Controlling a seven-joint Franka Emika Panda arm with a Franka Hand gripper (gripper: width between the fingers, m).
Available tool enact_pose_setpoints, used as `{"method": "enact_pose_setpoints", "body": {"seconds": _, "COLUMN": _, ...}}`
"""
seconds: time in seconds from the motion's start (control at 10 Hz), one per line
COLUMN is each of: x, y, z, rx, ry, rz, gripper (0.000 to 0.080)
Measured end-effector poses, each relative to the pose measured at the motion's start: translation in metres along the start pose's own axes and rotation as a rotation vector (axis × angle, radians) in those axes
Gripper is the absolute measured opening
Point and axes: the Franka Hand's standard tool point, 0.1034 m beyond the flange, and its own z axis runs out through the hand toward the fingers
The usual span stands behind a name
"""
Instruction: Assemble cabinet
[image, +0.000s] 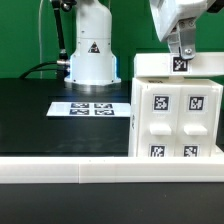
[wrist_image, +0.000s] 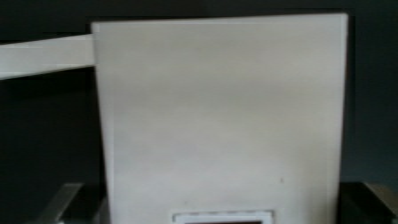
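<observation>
With my claw (image: 181, 57) at the cabinet's (image: 176, 112) top edge, on the black tabletop's (image: 40, 120) right in the exterior view, I grip it. A loose hold could tip the tall box.

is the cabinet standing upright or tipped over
Upright: in the exterior view the cabinet stands squarely on the table, its edges vertical, tagged face forward, with the gripper at its top edge.
</observation>
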Motion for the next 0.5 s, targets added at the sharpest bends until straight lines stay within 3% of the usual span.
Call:
{"method": "enact_pose_setpoints", "body": {"seconds": 0.1, "x": 0.0, "y": 0.0, "z": 0.0, "rx": -0.001, "ry": 0.0, "rz": -0.01, "gripper": 0.0723}}
{"method": "enact_pose_setpoints", "body": {"seconds": 0.5, "x": -0.006, "y": -0.01, "z": -0.023, "rx": 0.033, "ry": -0.018, "rz": -0.075, "gripper": 0.0792}}
